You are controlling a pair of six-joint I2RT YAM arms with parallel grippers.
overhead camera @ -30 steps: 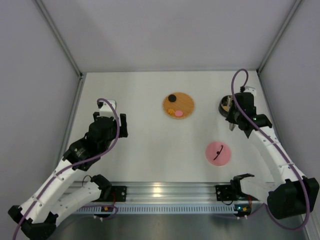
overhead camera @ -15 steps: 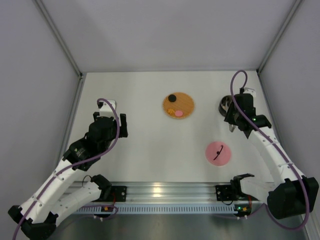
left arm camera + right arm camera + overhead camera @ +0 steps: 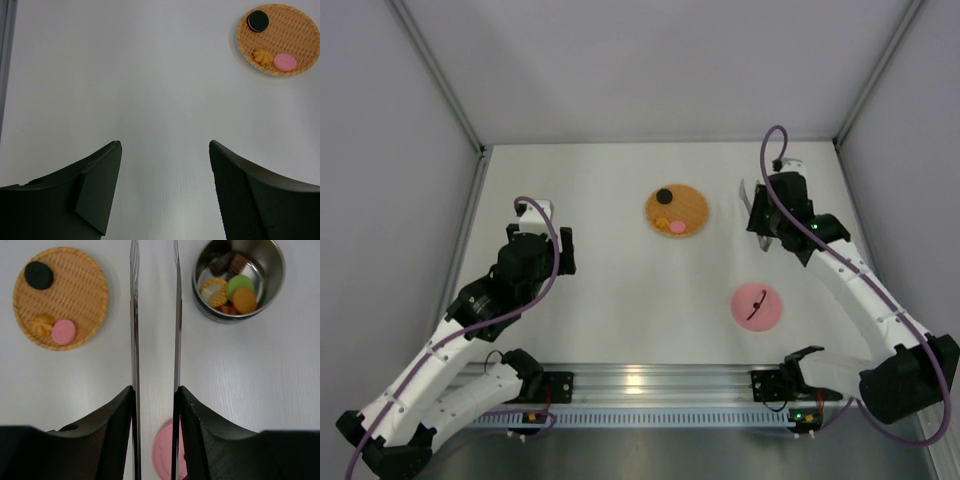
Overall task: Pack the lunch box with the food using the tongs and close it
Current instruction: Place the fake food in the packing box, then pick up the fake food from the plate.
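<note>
In the right wrist view the steel lunch box (image 3: 239, 279) stands at upper right with several food pieces (image 3: 235, 292) inside. Three more food pieces lie on the woven mat (image 3: 75, 275): a dark round one (image 3: 39, 275), an orange one (image 3: 42, 325) and a pink one (image 3: 64, 332). My right gripper (image 3: 155, 390) (image 3: 757, 218) is shut on the tongs (image 3: 134, 315), whose two arms run parallel and apart, above the table between mat and box. In the top view my right arm covers the box. The left gripper (image 3: 165, 145) (image 3: 540, 238) hangs open over bare table at the left.
The pink disc lid (image 3: 757, 305) lies on the table nearer the front, below the right gripper, and shows between the tongs' arms (image 3: 167, 450). The mat (image 3: 677, 210) sits mid-table towards the back. Grey walls enclose the table on three sides.
My right gripper has moved left from above the lunch box, carrying the tongs, to over the table between box and mat. The left arm has not moved.
</note>
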